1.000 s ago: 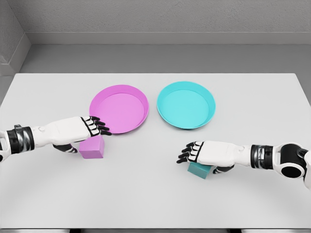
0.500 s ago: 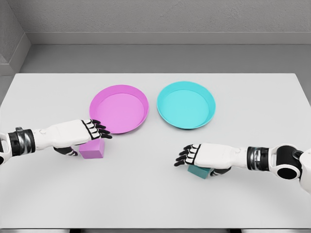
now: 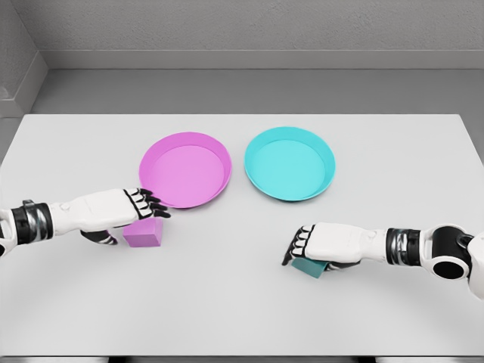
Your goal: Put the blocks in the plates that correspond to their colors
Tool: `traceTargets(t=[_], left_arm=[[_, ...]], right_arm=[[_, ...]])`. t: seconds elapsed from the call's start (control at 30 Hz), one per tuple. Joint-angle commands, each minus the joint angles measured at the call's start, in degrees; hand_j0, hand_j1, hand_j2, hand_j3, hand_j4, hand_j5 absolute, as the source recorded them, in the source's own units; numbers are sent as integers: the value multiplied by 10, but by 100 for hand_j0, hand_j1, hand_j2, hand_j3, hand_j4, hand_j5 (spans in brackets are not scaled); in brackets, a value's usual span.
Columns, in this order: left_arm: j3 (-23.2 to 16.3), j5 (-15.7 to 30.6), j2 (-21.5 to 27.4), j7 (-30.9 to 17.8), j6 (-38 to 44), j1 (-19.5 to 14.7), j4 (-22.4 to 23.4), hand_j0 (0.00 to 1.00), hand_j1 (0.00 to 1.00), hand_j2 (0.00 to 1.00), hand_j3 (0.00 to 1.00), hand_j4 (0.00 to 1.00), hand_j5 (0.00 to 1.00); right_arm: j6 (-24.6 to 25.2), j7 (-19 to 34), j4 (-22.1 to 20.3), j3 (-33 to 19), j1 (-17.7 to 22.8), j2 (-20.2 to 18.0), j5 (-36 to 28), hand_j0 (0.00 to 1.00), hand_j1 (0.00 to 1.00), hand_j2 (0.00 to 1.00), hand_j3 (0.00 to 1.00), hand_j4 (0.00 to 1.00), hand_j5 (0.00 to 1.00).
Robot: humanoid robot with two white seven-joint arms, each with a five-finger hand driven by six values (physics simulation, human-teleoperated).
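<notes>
**Both hands down on their blocks, plates still bare**

Here the white table (image 3: 242,302) carried two round plates side by side at its middle: the pink plate (image 3: 185,169) on the left and the cyan plate (image 3: 290,163) on the right, near each other but not touching. Neither held a block.

The left hand (image 3: 125,208) reached in from the left edge and lay over the pink block (image 3: 144,233), which sat on the table just near of the pink plate's near-left rim. Its dark fingers (image 3: 153,204) stretched forward and only slightly bent over the block's top, with the thumb down at the block's left side; whether it truly gripped the block could not be told.

The right hand (image 3: 321,243) came in from the right edge and covered the cyan block (image 3: 308,266), of which only the near-left part showed under the palm. That block lay on the table, well near of the cyan plate. Its fingers (image 3: 296,249) curled downward over the block's left edge, closing around it, though a firm hold could not be confirmed.
</notes>
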Motion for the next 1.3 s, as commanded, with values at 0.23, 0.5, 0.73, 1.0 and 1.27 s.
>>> traceTargets(t=[0.23, 0.5, 0.73, 1.0, 1.27], left_arm=[[-3, -4, -2, 0, 0, -9, 13, 100, 100, 100, 100, 100, 100], [-3, -8, -12, 0, 0, -13, 20, 100, 100, 100, 100, 100, 100], [-4, -16, -20, 0, 0, -13, 25, 100, 100, 100, 100, 100, 100], [-13, -16, -20, 0, 0, -13, 25, 100, 100, 100, 100, 100, 100], [-17, -16, -26, 0, 0, -13, 26, 100, 100, 100, 100, 100, 100]], right_arm=[[1, 0, -2, -6, -3, -5, 9, 64, 64, 64, 64, 64, 64], [1, 27, -7, -31, -8, -6, 1, 63, 63, 63, 63, 63, 63], [1, 29, -8, -52, -21, -6, 0, 63, 63, 63, 63, 63, 63], [1, 29, -2, -62, -55, 0, 0, 63, 63, 63, 63, 63, 63], [1, 29, 23, -64, -77, 3, -1, 63, 63, 63, 63, 63, 63]])
